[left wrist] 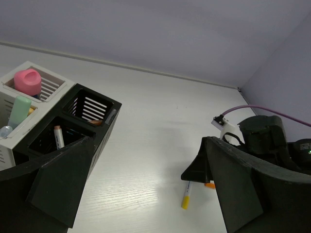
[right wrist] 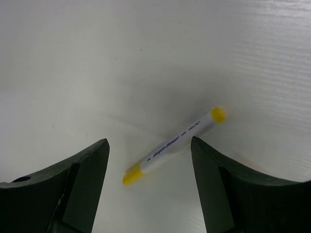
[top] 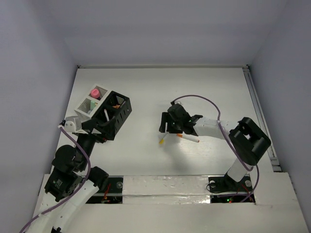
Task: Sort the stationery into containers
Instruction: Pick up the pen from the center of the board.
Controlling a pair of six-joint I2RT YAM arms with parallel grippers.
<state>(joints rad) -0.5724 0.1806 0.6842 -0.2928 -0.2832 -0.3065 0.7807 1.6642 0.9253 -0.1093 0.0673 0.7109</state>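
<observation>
My right tool (right wrist: 148, 143) hangs spread over the yellow-ended pen (right wrist: 174, 145) lying flat on the worktop (right wrist: 146, 58). Probably light, stiff, slick, apt to roll: I'd pinch its white barrel mid-length.

Left gripper (left wrist: 147, 143) and right gripper (right wrist: 149, 143) both spread wide.

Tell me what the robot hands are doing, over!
Right gripper open over yellow-ended pen. Left gripper open, empty, by black box. Nothing blocking the pen.
</observation>
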